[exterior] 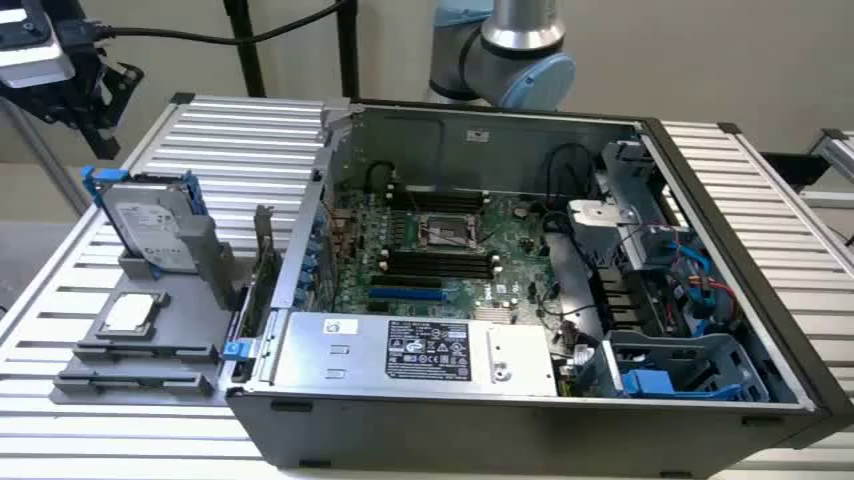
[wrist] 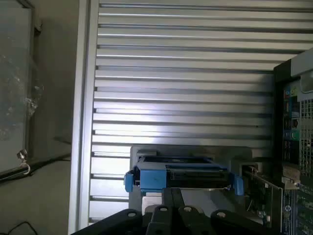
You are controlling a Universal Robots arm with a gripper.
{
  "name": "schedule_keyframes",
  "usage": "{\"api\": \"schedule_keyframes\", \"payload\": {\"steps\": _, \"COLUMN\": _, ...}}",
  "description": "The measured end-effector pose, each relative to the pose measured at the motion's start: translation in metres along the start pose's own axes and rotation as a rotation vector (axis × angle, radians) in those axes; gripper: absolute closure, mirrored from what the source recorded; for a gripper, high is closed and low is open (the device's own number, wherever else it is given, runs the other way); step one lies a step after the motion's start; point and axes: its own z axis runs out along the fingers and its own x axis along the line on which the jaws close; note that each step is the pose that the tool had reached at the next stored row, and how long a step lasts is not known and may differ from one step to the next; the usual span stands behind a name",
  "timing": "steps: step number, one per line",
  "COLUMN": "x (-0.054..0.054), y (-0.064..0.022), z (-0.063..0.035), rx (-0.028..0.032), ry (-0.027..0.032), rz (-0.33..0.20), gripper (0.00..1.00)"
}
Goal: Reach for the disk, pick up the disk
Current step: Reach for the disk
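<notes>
The disk (exterior: 151, 224) is a silver-grey hard drive with a white label and bright blue rails. It stands upright in a grey holder (exterior: 200, 262) on the exterior view's left, beside the open computer case. My gripper (exterior: 96, 118) hangs well above it, towards the upper left, apart from it and holding nothing. Seen from the wrist, the disk's top edge (wrist: 182, 175) with its blue rail ends lies just beyond the gripper (wrist: 172, 195). The two black fingers (wrist: 165, 208) are pressed together, shut on nothing.
The open computer case (exterior: 320, 180) takes up the middle and right of the slatted metal table (exterior: 240, 130), with a blue drive cage (exterior: 667, 375) in its near right corner. A small square silver chip (exterior: 130, 313) lies on a grey tray near the disk holder. The arm's base (exterior: 514, 50) stands behind the case.
</notes>
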Motion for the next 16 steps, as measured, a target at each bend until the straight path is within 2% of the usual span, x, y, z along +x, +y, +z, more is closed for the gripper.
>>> {"api": "schedule_keyframes", "payload": {"steps": 16, "x": 0.0008, "y": 0.0001, "z": 0.0, "rx": 0.0, "ry": 0.0001, "rz": 0.0, "gripper": 0.89}}
